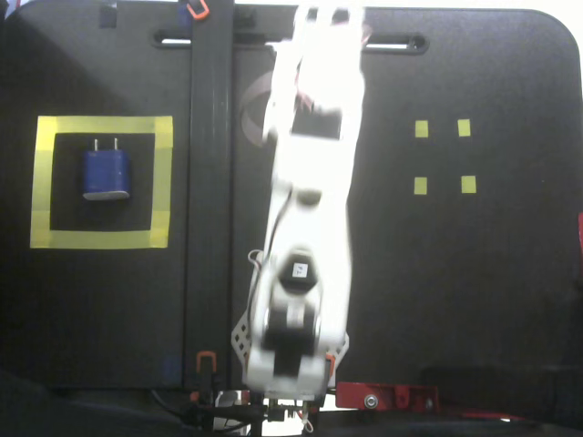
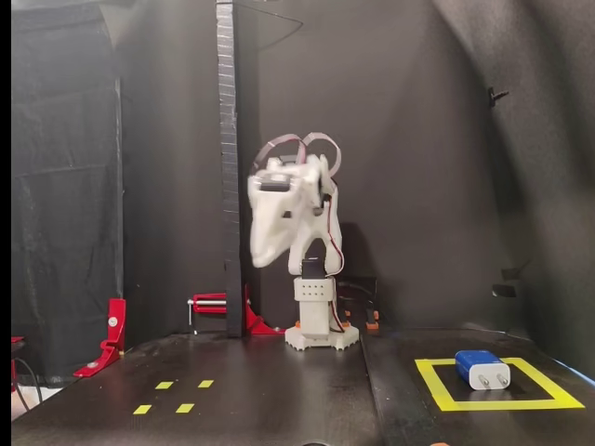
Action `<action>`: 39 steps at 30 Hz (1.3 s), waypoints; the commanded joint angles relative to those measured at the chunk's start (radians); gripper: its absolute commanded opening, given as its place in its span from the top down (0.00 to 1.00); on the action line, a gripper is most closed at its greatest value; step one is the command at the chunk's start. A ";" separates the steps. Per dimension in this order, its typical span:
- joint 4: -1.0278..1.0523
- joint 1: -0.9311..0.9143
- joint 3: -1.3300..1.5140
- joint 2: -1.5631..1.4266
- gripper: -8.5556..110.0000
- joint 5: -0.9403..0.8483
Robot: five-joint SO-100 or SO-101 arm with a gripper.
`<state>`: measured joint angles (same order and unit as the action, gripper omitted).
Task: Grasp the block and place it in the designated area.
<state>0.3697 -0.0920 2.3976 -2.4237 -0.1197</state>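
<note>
The dark-blue block (image 1: 107, 173) with two pale prongs lies flat inside the designated area (image 1: 100, 239), a hollow square of wide yellow tape at the left of the top-down fixed view. In the front fixed view the block (image 2: 482, 368) rests in the same taped square (image 2: 493, 404) at the lower right. My white gripper (image 2: 259, 259) is lifted high above the mat's middle, far from the block, blurred by motion. Its jaws look pressed together with nothing between them. From above the gripper (image 1: 321, 32) reaches toward the top edge.
Several tiny yellow tape squares (image 1: 421, 128) mark the mat opposite the block; they show low left in the front view (image 2: 164, 385). A black upright post (image 2: 226, 139) stands beside the arm's base. Red clamps (image 2: 113, 330) sit at the mat's edge.
</note>
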 commanded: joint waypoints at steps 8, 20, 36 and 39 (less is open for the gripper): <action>-0.130 0.048 0.396 -0.411 0.93 0.002; -0.087 0.054 0.744 -0.703 0.93 0.002; 0.388 0.098 0.744 -0.885 0.93 -0.006; 0.390 0.097 0.744 -0.885 0.93 -0.005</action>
<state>0.7547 0.0077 3.1355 -3.3011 -0.1197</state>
